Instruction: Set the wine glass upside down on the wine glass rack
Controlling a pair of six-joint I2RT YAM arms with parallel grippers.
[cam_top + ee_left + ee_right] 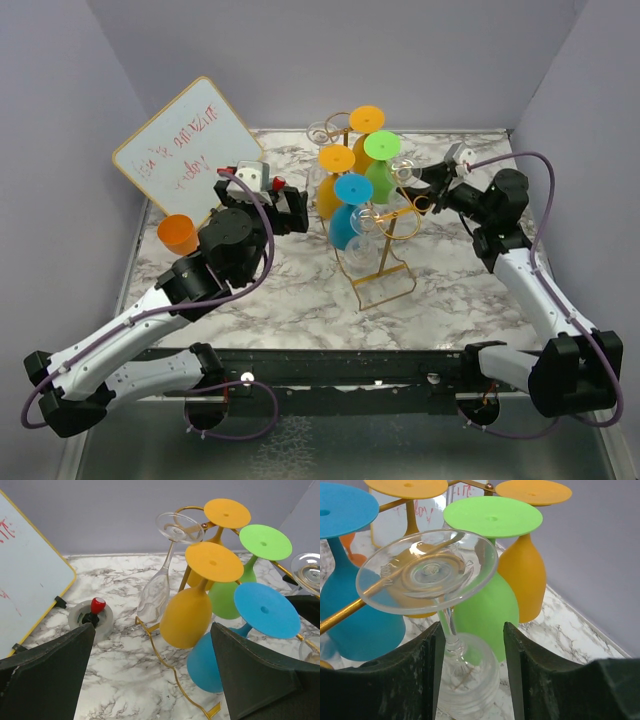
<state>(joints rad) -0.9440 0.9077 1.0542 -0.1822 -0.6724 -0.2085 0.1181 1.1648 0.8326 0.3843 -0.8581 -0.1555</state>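
A clear wine glass (427, 572) hangs upside down, foot up and bowl down, on a gold arm of the wine glass rack (340, 614). My right gripper (472, 650) is open around its stem. The stem stands close to the left finger (427, 675), with a wide gap to the other finger. From above, the right gripper (425, 178) sits at the rack's (385, 270) right side, beside this glass (405, 172). My left gripper (295, 212) is open left of the rack with nothing in it. In its wrist view the fingers frame the rack's wire base (170, 667).
Orange (187, 615), green (227, 597) and blue (215, 662) glasses and another clear glass (157, 587) hang upside down on the rack. A whiteboard (190, 150) leans at the back left, an orange cup (178, 235) before it. A red-topped piece on a grey disc (92, 615) stands nearby.
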